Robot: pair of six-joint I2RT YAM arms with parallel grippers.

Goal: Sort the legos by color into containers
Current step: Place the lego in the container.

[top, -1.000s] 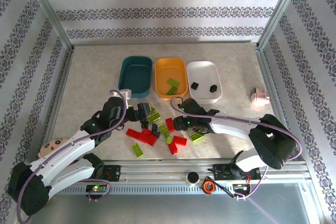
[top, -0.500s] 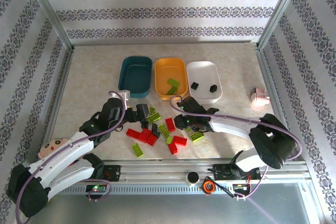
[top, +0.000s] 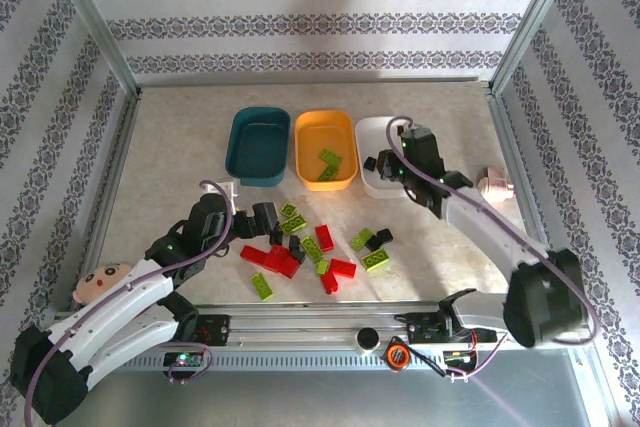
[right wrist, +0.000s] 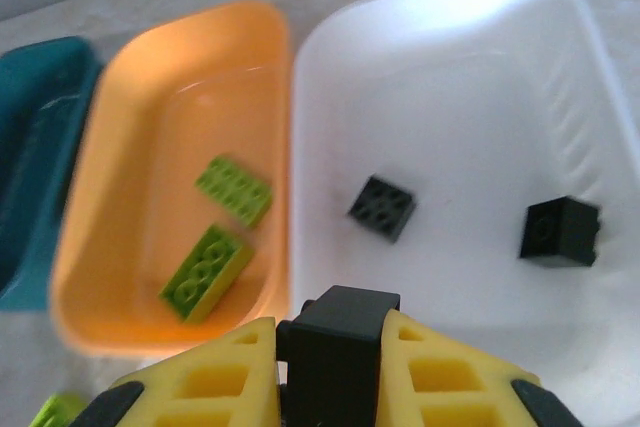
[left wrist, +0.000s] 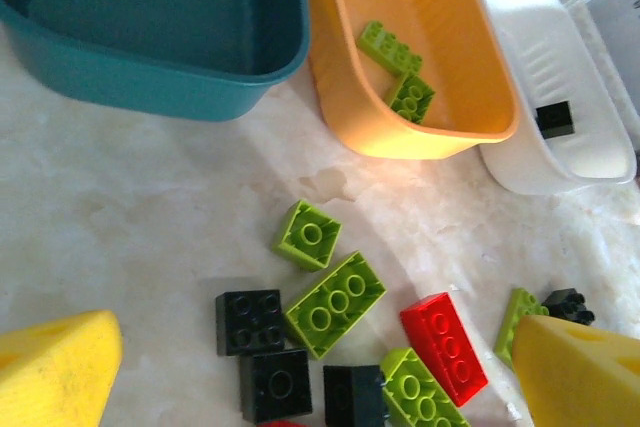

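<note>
Legos (top: 325, 238) partly sorted, one black brick (right wrist: 340, 319) clamped in the right gripper (right wrist: 336, 367)
It hangs over the white tray (right wrist: 520, 17), where two black bricks (right wrist: 381, 209) lie; the orange-yellow tray (right wrist: 120, 97) has two green bricks (right wrist: 233, 190); the left gripper (top: 266, 219), jaws apart, hovers by the loose ones toward the table's (top: 180, 137) near edge
</note>
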